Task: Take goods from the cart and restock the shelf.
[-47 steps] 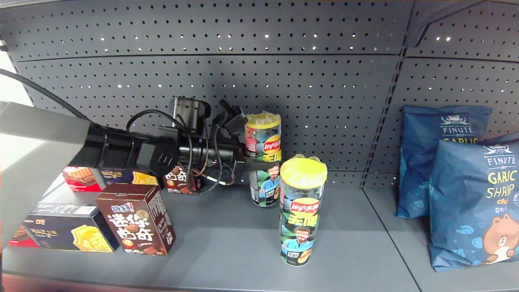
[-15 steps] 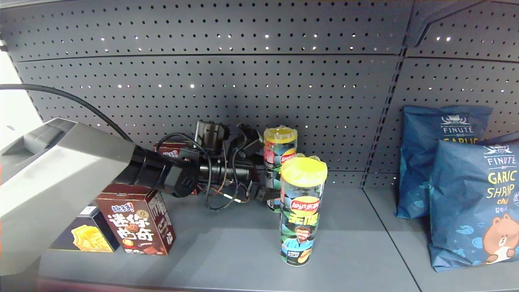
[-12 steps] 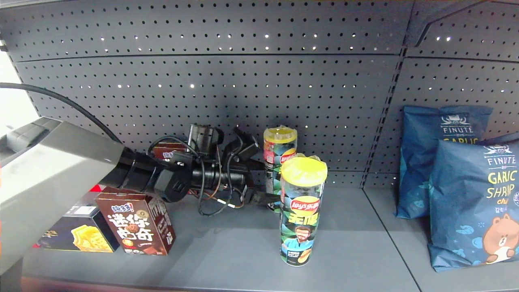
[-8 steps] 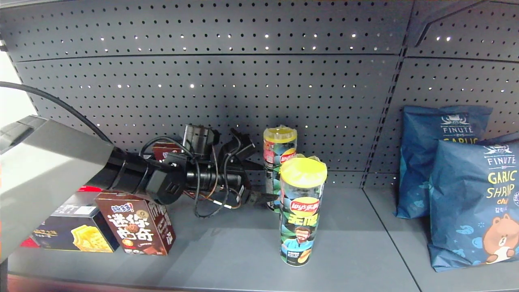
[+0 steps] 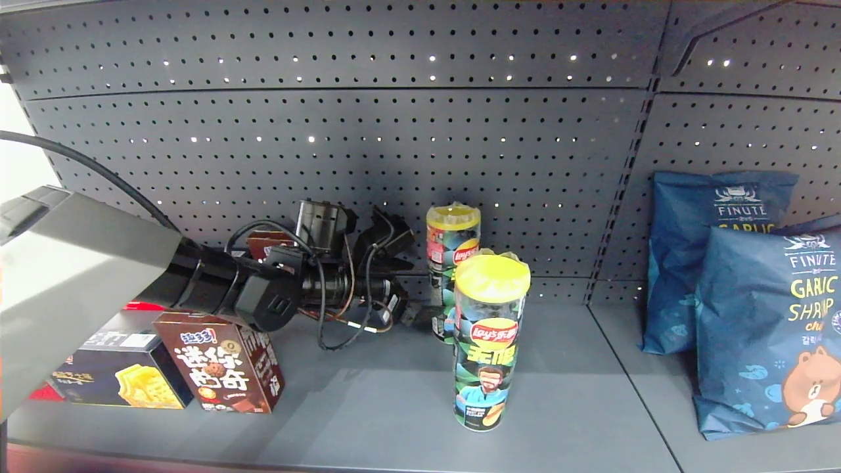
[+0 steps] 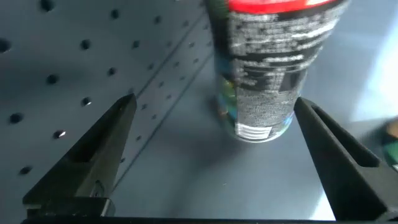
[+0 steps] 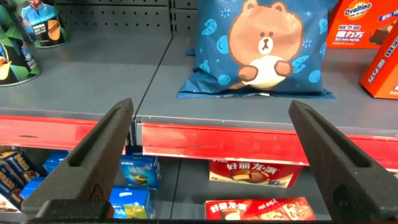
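Two tall chips cans with yellow lids stand on the grey shelf point(image 5: 368, 407). The rear can point(image 5: 452, 253) is close to the pegboard, and the front can point(image 5: 489, 341) stands just before it. My left gripper point(image 5: 419, 295) is open just left of the rear can, apart from it. In the left wrist view the rear can point(image 6: 273, 68) stands upright beyond my open left gripper point(image 6: 216, 106). My right gripper point(image 7: 211, 107) is open and holds nothing, low before the shelf's red front strip point(image 7: 217, 143).
A brown cookie box point(image 5: 223, 361) and a dark box point(image 5: 118, 378) stand under my left arm. Blue snack bags point(image 5: 769, 328) fill the right side of the shelf. A bear-print bag point(image 7: 261, 43) lies near the shelf edge; more boxes point(image 7: 255, 171) sit on the lower shelf.
My left gripper set the rear can down behind the front can, let go of it, and is still beside it.
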### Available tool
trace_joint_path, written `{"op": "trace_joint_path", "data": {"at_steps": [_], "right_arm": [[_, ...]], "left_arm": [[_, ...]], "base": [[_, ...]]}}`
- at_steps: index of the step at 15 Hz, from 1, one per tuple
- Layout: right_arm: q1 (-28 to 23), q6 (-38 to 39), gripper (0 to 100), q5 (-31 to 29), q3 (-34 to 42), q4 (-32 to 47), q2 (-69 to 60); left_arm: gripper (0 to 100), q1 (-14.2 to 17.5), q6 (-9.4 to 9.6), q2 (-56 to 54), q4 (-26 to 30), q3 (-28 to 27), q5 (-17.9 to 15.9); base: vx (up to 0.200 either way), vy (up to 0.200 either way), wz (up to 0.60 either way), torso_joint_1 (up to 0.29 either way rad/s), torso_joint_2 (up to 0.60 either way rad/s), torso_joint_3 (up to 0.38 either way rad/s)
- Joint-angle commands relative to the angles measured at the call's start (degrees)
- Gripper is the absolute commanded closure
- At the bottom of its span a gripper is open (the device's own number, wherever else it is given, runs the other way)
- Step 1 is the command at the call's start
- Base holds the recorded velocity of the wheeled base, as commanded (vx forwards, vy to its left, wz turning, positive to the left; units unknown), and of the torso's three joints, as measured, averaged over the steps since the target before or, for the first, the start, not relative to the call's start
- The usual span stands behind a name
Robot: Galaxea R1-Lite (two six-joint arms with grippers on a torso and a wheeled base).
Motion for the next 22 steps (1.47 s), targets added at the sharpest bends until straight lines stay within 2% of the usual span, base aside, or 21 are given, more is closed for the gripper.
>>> {"op": "trace_joint_path", "data": {"at_steps": [1,4,8,13,16,21,22], "right_arm": [[0.0,0.0,0,0.0,0.0,0.0,0.1],[0.0,0.0,0,0.0,0.0,0.0,0.1],[0.0,0.0,0,0.0,0.0,0.0,0.1],[0.0,0.0,0,0.0,0.0,0.0,0.1],[0.0,0.0,0,0.0,0.0,0.0,0.1],[0.0,0.0,0,0.0,0.0,0.0,0.1],[0.0,0.0,0,0.0,0.0,0.0,0.1]], "left_arm": [[0,-0.2,-0.32,-0.1,-1.4,0.2,2.2],[0,-1.0,-0.49,-0.2,-4.4,2.7,5.3],[0,-1.1,-1.20,-0.3,-7.5,6.0,6.1],[0,-0.8,-1.55,-0.3,-7.9,6.1,8.2],[0,-0.8,-4.01,-0.2,-10.5,6.1,9.7],[0,-0.8,-4.10,-0.3,-10.7,5.9,10.2],[0,-1.1,-3.57,-0.4,-11.9,5.6,10.4]], "base": [[0.000,0.000,0.00,0.000,0.00,0.000],[0.000,0.000,0.00,0.000,0.00,0.000],[0.000,0.000,0.00,0.000,0.00,0.000],[0.000,0.000,0.00,0.000,0.00,0.000],[0.000,0.000,0.00,0.000,0.00,0.000],[0.000,0.000,0.00,0.000,0.00,0.000],[0.000,0.000,0.00,0.000,0.00,0.000]]}}
